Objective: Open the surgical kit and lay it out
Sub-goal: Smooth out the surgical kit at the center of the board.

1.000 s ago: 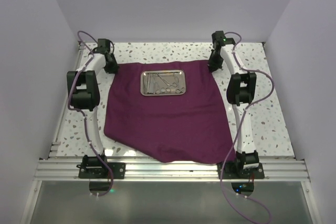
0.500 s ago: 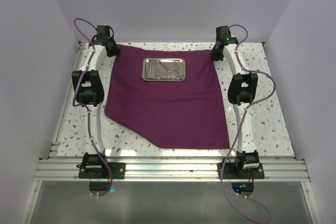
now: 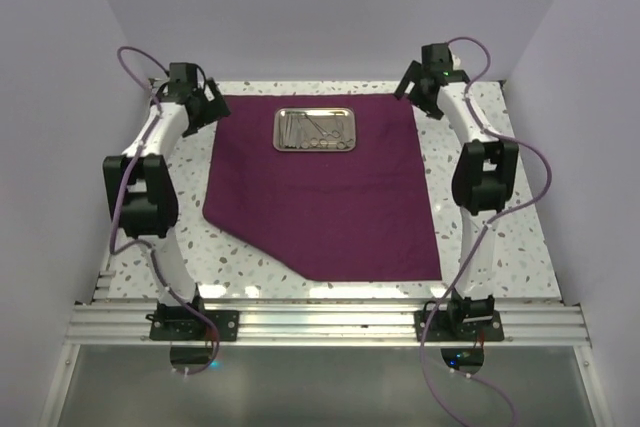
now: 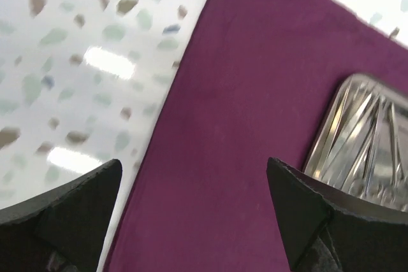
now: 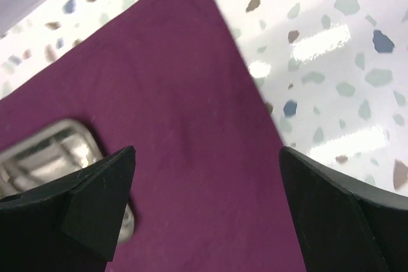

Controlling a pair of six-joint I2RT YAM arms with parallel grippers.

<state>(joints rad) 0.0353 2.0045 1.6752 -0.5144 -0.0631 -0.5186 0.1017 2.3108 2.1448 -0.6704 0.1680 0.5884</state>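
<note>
The surgical kit lies unfolded: a dark purple cloth (image 3: 320, 192) is spread flat on the speckled table. A small shiny steel tray (image 3: 343, 131) with thin silver instruments (image 3: 310, 129) sits near the cloth's far edge. My left gripper (image 3: 207, 107) hangs open just above the cloth's far left corner, holding nothing. My right gripper (image 3: 413, 94) hangs open over the far right corner, also empty. In the left wrist view, cloth (image 4: 242, 93) fills the gap of the left gripper (image 4: 194, 179), with the tray (image 4: 363, 138) to the right. In the right wrist view, the right gripper (image 5: 207, 157) frames cloth (image 5: 159, 93), and the tray (image 5: 57, 144) is to its left.
The cloth's near left corner is cut off diagonally, leaving bare speckled table (image 3: 240, 257) there. A lavender back wall (image 3: 320, 17) and side walls close in the table. An aluminium rail (image 3: 320, 322) with both arm bases runs along the near edge.
Both arms dragged the cloth's far corners toward the back wall, flattening it. Both grippers then opened, let go of the corners and lifted slightly outward.
</note>
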